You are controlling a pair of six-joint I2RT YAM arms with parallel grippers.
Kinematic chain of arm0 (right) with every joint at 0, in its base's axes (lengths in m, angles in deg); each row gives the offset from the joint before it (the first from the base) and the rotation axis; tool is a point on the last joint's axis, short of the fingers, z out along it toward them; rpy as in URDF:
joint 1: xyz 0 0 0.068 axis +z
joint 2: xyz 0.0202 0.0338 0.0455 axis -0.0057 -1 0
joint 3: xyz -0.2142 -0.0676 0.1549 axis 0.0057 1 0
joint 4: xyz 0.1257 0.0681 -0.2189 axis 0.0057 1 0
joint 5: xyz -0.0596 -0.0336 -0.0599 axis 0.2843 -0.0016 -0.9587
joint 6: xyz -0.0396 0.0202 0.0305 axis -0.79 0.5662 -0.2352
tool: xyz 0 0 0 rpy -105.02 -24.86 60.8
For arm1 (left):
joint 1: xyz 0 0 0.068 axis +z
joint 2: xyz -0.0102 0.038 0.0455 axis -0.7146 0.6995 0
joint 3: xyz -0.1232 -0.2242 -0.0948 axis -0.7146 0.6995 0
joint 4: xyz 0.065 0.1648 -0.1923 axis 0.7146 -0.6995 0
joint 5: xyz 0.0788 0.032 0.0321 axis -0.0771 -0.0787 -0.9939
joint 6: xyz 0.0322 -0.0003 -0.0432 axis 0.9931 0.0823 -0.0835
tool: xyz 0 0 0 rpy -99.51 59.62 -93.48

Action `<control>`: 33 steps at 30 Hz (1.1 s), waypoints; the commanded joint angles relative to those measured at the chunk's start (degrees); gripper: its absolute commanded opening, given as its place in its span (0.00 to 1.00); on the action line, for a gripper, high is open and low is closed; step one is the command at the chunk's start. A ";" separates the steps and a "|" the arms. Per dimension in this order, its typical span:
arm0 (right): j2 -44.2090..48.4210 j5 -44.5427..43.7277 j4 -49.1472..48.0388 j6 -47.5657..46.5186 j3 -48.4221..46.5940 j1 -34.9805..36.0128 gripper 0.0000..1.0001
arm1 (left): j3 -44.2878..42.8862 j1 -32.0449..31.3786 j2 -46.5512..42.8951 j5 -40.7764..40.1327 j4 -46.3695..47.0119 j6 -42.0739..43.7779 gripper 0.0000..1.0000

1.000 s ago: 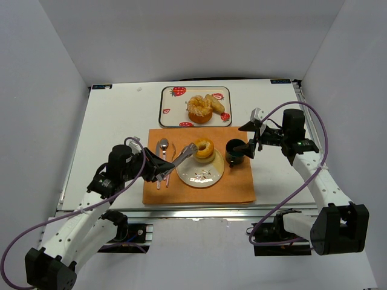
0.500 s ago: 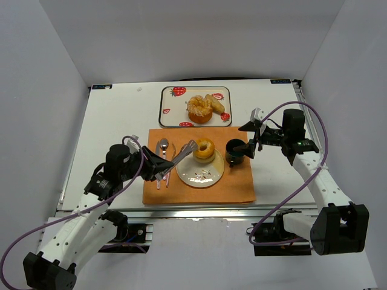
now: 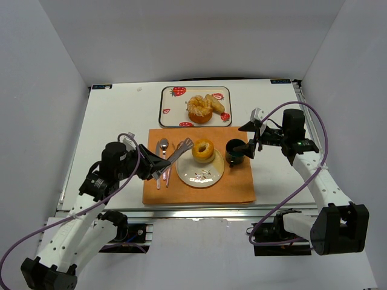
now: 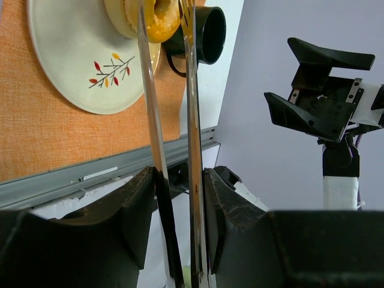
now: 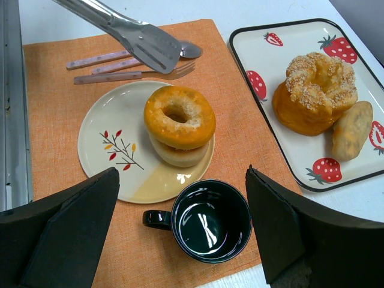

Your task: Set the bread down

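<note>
White table (image 3: 115,115), bagel (image 4: 168,27) partly behind tongs (image 4: 191,120) in left gripper (image 4: 178,180)

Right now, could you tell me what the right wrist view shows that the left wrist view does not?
Only the right wrist view shows the strawberry tray with its pastries, and the cutlery on the placemat. Both views show the right gripper, open, and the table's front rail. Both show the plate, the stacked bread on it, the black cup and the tongs.
</note>
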 commanded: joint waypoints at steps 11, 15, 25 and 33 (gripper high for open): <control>1.33 2.50 -0.44 -0.68 -0.87 -0.26 0.89 | -16.21 1.48 6.87 -36.60 -12.50 27.25 0.00; 1.51 2.94 0.61 -1.73 -1.30 -0.26 0.89 | -10.00 1.74 10.12 -45.43 -0.20 48.97 0.00; 2.12 3.90 2.20 -4.28 -2.62 -0.35 0.89 | 7.15 20.09 25.24 -33.95 30.40 76.09 0.00; 3.35 3.20 3.07 -4.81 -1.92 -0.26 0.89 | 9.45 27.31 34.29 -28.23 40.08 72.76 0.06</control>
